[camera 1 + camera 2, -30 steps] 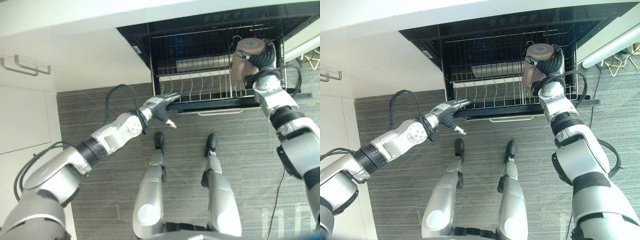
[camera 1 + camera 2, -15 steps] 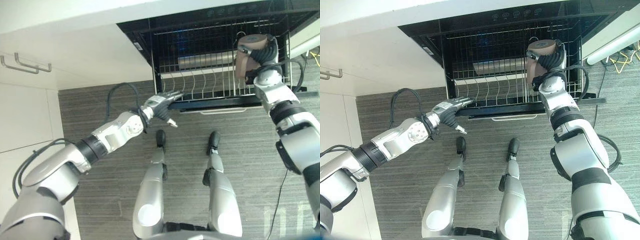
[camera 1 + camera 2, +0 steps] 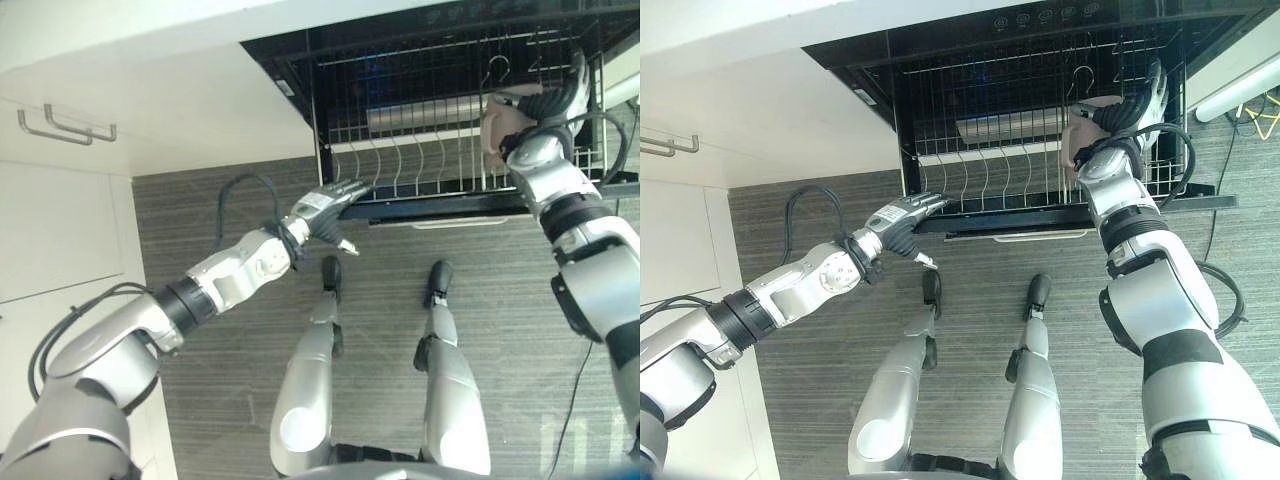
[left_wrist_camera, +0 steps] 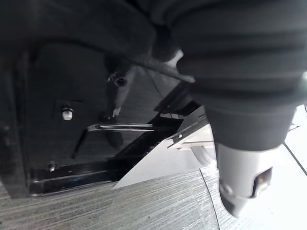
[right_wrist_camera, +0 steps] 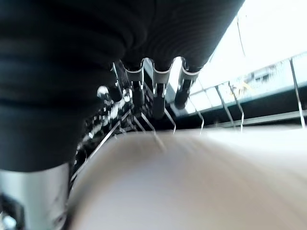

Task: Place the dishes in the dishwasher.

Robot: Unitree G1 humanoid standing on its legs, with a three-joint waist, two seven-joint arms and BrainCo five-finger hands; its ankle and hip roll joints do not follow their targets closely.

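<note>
The dishwasher stands open with its wire rack [image 3: 400,165] pulled out over the floor. A pale brown mug sits among the tines at the rack's right side, also seen close up as the mug [image 5: 192,182]. My right hand [image 3: 1125,110] rests against it with the fingers [image 5: 160,91] straight, reaching past its rim. My left hand [image 3: 325,205] is open, its straight fingers touching the rack's front left corner. In the left wrist view my left hand [image 4: 244,158] shows beside the dark underside of the dishwasher.
A silver cylinder [image 3: 420,118] lies across the back of the rack. White cabinets with metal handles [image 3: 65,125] stand to the left, under a white countertop [image 3: 150,60]. A white bar [image 3: 1240,90] and a yellow object [image 3: 1265,120] are at the far right.
My right hand has lowered the mug into the rack's tines and its fingers have straightened from curled. The left hand has stayed at the rack's corner. The camera has shifted slightly.
</note>
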